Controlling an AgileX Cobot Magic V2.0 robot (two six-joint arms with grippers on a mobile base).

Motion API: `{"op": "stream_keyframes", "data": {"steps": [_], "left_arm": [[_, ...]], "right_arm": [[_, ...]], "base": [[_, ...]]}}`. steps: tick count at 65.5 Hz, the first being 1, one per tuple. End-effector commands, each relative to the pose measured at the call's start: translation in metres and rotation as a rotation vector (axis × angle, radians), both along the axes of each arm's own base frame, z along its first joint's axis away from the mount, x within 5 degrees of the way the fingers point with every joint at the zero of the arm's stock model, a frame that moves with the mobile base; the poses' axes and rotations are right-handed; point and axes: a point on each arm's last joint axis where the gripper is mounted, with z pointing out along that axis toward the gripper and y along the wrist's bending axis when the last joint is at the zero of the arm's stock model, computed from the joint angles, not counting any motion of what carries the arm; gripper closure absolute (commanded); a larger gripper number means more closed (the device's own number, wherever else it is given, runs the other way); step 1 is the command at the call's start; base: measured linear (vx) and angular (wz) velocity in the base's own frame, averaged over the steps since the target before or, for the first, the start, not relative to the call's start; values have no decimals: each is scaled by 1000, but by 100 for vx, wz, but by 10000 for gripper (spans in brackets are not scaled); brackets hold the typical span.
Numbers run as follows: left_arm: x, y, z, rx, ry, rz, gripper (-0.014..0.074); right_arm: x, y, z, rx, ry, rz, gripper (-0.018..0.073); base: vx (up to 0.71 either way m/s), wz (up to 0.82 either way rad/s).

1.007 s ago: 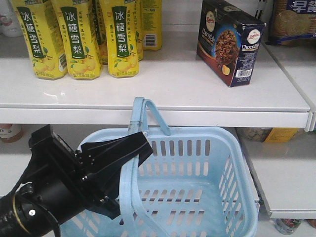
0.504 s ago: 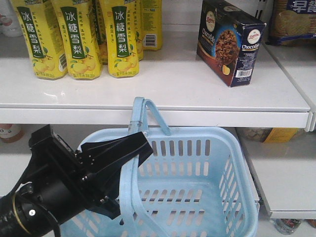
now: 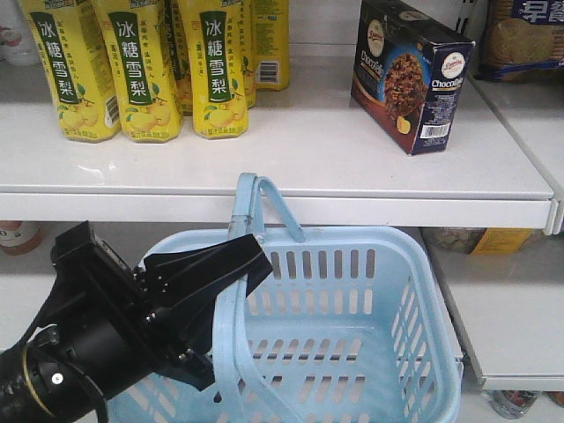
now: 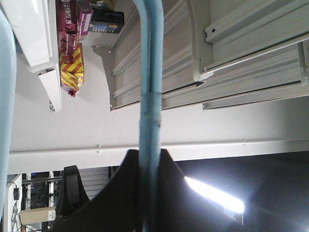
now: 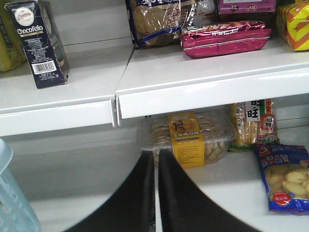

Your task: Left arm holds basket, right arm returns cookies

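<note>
The light blue basket (image 3: 352, 352) hangs in front of the lower shelf. My left gripper (image 3: 248, 258) is shut on one of its hoop handles (image 3: 251, 198). In the left wrist view the blue handle (image 4: 148, 72) runs straight up from between the black jaws of the left gripper (image 4: 148, 153). The cookies (image 3: 410, 75), a dark navy box, stand on the upper shelf at the right, and the right wrist view shows the cookies (image 5: 38, 43) at its far left. My right gripper (image 5: 157, 153) is shut on nothing, low in front of the lower shelf and well clear of the box.
Yellow drink bottles (image 3: 141, 70) stand on the upper shelf (image 3: 308, 167) at the left. The right wrist view has a clear biscuit tub with a yellow label (image 5: 186, 137), a blue snack bag (image 5: 285, 179), a pink packet (image 5: 224, 36) and the basket's corner (image 5: 12, 203).
</note>
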Motion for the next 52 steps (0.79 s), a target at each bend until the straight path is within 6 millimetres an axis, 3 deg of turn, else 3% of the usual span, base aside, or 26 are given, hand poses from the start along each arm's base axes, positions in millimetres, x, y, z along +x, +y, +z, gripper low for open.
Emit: {"op": "stream_keyframes", "data": {"steps": [1,23,52], "left_arm": [[-2,5,26,-153,-91,9,596],[-15,17,44,-182,-130,9,596],[-34,34,58,-122,-52,15,596]], "right_arm": [[0,1,12,-26,-68,5,562],[0,1,12,-26,-68,5,562],[0,1,12,-26,-68,5,562]], "base": [[0,0],[0,0],[0,0]]}}
